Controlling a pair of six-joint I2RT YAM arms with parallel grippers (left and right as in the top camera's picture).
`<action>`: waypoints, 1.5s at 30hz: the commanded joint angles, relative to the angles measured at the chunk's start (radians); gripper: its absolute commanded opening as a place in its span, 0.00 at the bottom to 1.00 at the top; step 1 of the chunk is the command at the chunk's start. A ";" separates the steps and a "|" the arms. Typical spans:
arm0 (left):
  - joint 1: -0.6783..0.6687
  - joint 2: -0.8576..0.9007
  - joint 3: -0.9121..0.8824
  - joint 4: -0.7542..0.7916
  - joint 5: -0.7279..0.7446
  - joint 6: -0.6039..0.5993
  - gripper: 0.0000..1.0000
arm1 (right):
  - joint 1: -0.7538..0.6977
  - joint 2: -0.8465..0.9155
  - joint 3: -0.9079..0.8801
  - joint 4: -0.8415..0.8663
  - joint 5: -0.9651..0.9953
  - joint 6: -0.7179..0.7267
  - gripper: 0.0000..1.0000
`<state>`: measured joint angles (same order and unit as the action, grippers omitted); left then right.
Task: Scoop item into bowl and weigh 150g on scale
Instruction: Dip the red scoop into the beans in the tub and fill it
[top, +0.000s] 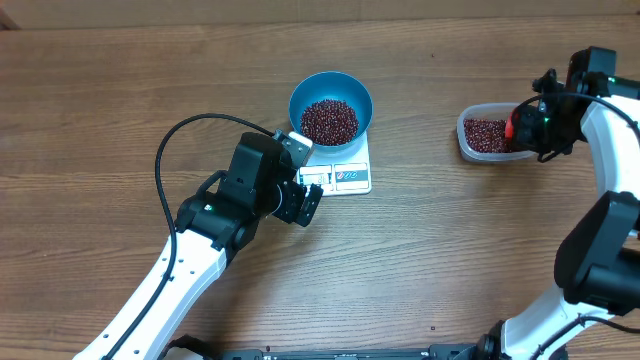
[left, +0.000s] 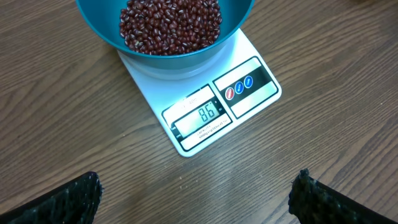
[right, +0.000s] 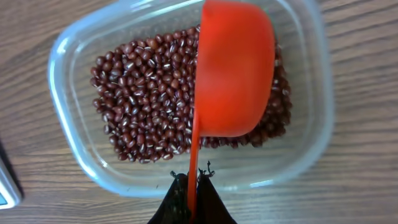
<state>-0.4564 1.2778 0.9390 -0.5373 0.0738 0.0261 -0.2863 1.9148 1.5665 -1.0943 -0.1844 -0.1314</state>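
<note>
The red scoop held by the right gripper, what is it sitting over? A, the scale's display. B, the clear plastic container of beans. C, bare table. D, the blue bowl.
B: in the right wrist view the right gripper pinches the handle of the red scoop, whose cup hangs over the beans inside the clear container.

Right claw (right: 191, 183) pinches a red scoop (right: 235, 68) over beans (right: 143, 106) in a clear container (right: 67, 71).
</note>
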 joint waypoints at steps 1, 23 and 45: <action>0.005 0.005 -0.003 0.003 -0.006 0.004 0.99 | 0.005 0.062 -0.002 0.005 -0.032 -0.087 0.04; 0.005 0.005 -0.003 0.003 -0.006 0.004 0.99 | 0.005 0.119 -0.002 -0.051 -0.241 -0.310 0.04; 0.005 0.005 -0.003 0.003 -0.006 0.004 1.00 | -0.002 0.119 -0.002 -0.090 -0.441 -0.332 0.04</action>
<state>-0.4564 1.2778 0.9390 -0.5373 0.0738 0.0261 -0.2893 2.0235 1.5669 -1.1782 -0.5381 -0.4606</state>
